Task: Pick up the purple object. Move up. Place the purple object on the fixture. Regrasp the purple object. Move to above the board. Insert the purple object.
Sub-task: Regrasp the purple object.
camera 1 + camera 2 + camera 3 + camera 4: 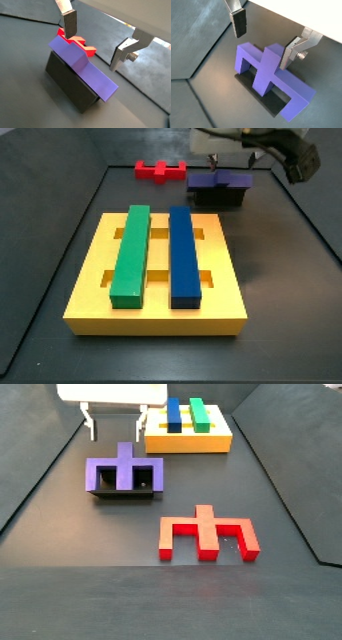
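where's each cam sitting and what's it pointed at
Wrist view: on the arm, looking down past the fingers at the purple object on the fixture.
Wrist view: the same, showing the gripper open above the object.
Side view: beyond the board, facing the fixture.
Side view: opposite end, red block nearest.
All share the purple object.

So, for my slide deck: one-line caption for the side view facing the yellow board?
Open gripper hovers above the purple piece resting on the black fixture, behind the board.
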Controlling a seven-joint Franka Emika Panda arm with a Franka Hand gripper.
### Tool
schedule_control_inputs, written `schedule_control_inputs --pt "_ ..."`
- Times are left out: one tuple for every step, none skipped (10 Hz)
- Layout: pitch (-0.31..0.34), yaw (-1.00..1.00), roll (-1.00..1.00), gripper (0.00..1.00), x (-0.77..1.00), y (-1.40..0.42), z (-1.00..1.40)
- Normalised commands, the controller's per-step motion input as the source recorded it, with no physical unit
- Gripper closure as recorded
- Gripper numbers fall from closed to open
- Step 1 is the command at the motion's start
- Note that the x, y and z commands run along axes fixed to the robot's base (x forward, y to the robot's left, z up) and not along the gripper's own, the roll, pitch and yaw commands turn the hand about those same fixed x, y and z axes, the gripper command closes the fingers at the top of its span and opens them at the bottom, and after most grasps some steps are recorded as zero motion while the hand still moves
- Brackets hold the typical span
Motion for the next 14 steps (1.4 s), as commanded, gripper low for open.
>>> schedule_control_inputs --pt "0.0 0.19 0.73 0.0 0.0 0.0 -0.49" --pt "0.0 0.17 0.62 0.0 0.0 0.0 -0.42" --pt "-0.111 0.18 0.47 0.0 0.0 0.0 -0.21" --pt "-0.131 0.16 0.66 0.0 0.0 0.0 -0.08" --pt "0.0 0.08 1.0 0.0 0.0 -0.03 0.15" --pt "0.0 0.09 1.0 0.0 0.0 -0.11 0.05" --pt "0.0 0.0 0.67 0.0 -0.17 -0.11 -0.03" --pt "0.0 0.0 0.47 0.0 -0.23 -0.08 -0.18" --pt "0.02 0.0 0.44 0.0 -0.1 -0.03 -0.17" --pt "0.154 -0.03 0.31 0.0 -0.03 -0.01 -0.25" --pt "0.246 -0.07 0.24 0.0 0.0 0.0 -0.17" --pt "0.309 -0.2 0.05 0.0 0.17 0.0 -0.07" --pt "0.303 -0.24 0.02 0.0 0.1 0.0 -0.05" --pt "0.271 -0.21 0.0 0.0 0.15 0.0 -0.05"
